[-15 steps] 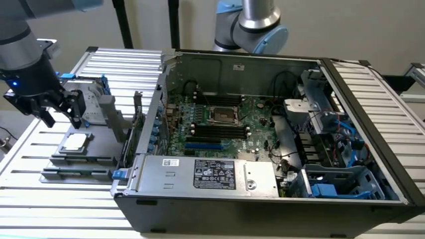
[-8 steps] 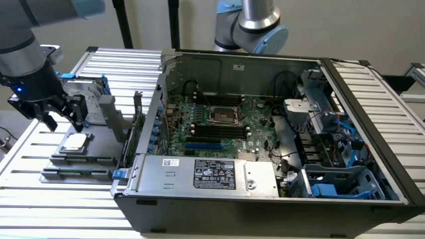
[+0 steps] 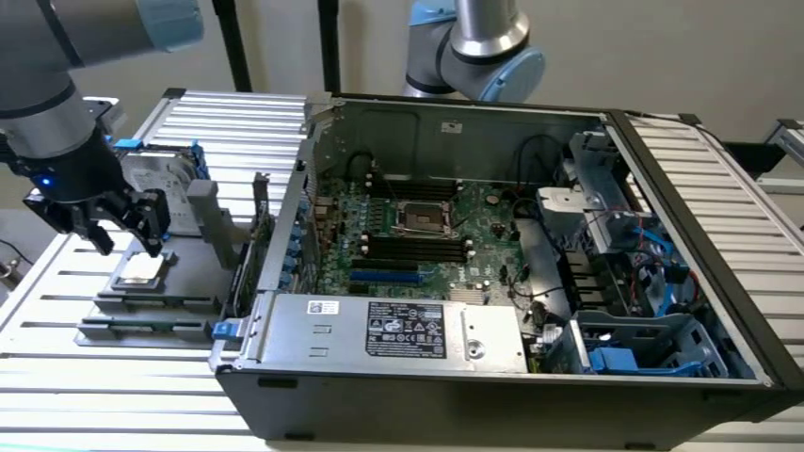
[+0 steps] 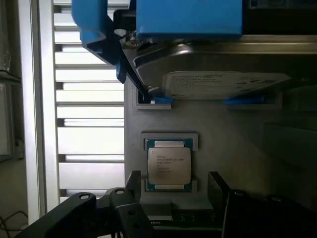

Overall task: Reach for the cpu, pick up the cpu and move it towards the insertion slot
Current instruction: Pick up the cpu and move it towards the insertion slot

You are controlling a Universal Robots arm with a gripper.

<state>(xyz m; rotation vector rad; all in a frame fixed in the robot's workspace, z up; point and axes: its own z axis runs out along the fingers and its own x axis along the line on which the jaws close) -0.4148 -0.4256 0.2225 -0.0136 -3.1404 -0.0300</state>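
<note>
The cpu (image 3: 141, 271), a small square chip with a silver-grey top, lies flat in a grey holder (image 3: 138, 301) on the slatted table at the exterior view's left. My gripper (image 3: 123, 247) hangs just above it, open, one dark finger on either side. In the wrist view the cpu (image 4: 169, 166) sits in its grey seat, and between the fingers (image 4: 133, 182) of my gripper (image 4: 173, 179) there is nothing held. The insertion slot (image 3: 425, 218), a shiny square frame with a dark centre, sits on the motherboard inside the open computer case (image 3: 503, 377).
A silver hard drive in a blue frame (image 3: 166, 184) (image 4: 218, 74) stands just behind the cpu on the same holder. The case's side wall (image 3: 282, 235) rises between holder and motherboard. A second robot arm (image 3: 484, 47) stands behind the case. Long black memory slots (image 3: 409, 247) flank the socket.
</note>
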